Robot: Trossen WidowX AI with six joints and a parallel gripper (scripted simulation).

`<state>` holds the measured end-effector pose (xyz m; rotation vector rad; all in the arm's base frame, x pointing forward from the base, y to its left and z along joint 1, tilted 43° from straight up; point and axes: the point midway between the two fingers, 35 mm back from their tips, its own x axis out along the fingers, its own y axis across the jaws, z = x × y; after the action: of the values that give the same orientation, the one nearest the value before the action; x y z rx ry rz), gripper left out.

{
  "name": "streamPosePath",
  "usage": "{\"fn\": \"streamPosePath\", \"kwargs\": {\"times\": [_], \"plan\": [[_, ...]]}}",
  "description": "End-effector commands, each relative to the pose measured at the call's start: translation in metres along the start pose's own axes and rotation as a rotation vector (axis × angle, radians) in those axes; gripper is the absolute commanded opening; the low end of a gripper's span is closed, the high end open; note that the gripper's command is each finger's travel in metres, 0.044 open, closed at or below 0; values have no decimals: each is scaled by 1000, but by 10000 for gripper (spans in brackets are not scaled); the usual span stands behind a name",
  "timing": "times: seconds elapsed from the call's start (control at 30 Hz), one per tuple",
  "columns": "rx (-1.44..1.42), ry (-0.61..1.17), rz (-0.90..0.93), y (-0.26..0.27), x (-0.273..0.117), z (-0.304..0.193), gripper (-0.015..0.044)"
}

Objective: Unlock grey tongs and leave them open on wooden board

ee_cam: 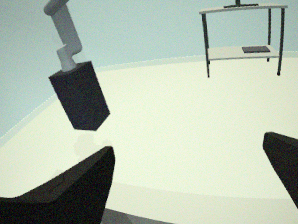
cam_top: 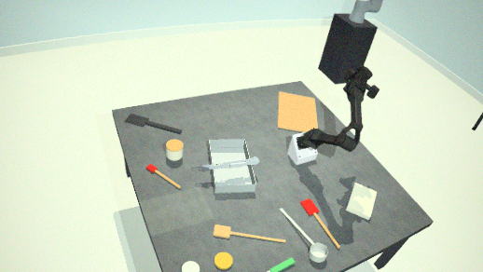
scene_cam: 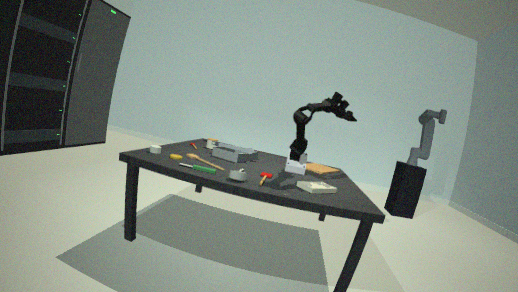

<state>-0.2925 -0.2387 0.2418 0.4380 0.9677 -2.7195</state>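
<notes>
The grey tongs [cam_top: 230, 162] lie shut across the grey roasting tin [cam_top: 233, 187] [scene_cam: 231, 153] near the middle of the table. The wooden board [cam_top: 297, 112] [scene_cam: 321, 168] lies flat at the back right, bare. My gripper [cam_top: 358, 76] [scene_cam: 350, 118] [ee_cam: 190, 147] is open and empty. It is raised high above the table's right side, past the arm base [cam_top: 302, 151], and points away from the table. In the wrist view the two dark fingers, the floor, the other grey arm on its black pedestal and a shelf cart show; the tongs, the tin and the board are out of that view.
A black spatula [cam_top: 151, 123], a cork-lidded jar [cam_top: 174, 149], two red spatulas [cam_top: 162, 176] [cam_top: 319, 219], a wooden spatula [cam_top: 247, 235], a ladle [cam_top: 308, 238] and a white block [cam_top: 362, 200] lie around the table. A grey arm on a black pedestal [cam_top: 347, 47] [ee_cam: 80, 92] stands beyond the right edge.
</notes>
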Motion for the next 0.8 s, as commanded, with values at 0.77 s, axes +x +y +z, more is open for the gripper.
{"fn": "streamPosePath", "kwargs": {"times": [0.77], "plan": [[-770,-159,1110,298,-264,-58,440]]}}
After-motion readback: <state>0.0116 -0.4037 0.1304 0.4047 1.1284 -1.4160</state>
